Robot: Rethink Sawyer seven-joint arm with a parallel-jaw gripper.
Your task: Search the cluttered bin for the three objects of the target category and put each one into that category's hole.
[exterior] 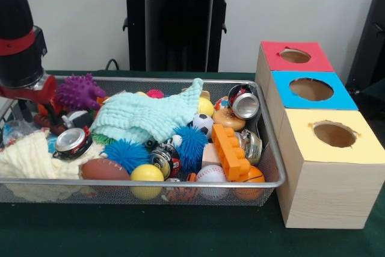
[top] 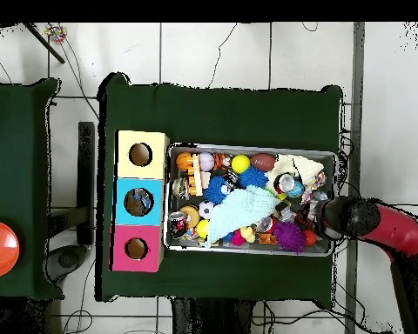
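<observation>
1. The red and black arm (exterior: 21, 34) enters at the left edge of the front view and hangs over the left end of the wire mesh bin (exterior: 180, 182). In the overhead view the arm (top: 378, 222) sits at the bin's right end.
2. The pincer itself is partly hidden under the arm's wrist; it is wide open, but can't tell whether it holds anything.
3. The bin stands on the dark green worktop (exterior: 150, 233) and is packed with clutter.
4. Nearest the arm in the front view: a purple spiky ball (exterior: 78, 91) just right of the wrist, a crushed red-and-silver can (exterior: 73, 142) below it, and a cream knitted cloth (exterior: 27, 157) at the near left corner.
5. A mint green knitted cloth (exterior: 150, 115) is draped over the bin's middle.
6. Balls along the near rim: a brown toy football (exterior: 103, 170), a yellow ball (exterior: 147, 174), a white baseball (exterior: 210, 174) and an orange basketball (exterior: 255, 176).
7. Two blue spiky balls (exterior: 125, 151), a soccer ball (exterior: 203, 123) and another crushed can (exterior: 165, 161) lie mid-bin, well apart from the arm.
8. Right end of the bin: an orange plastic building block (exterior: 228, 151) and an upended silver can (exterior: 245, 105); farthest from the arm.
9. Right of the bin stands a row of three wooden boxes with round holes: the red-topped box (exterior: 274, 57) at the far end, the blue-topped box (exterior: 286, 91) between, and the yellow-topped box (exterior: 301, 142) at the near end.
10. The target category can't be read from either view.
</observation>
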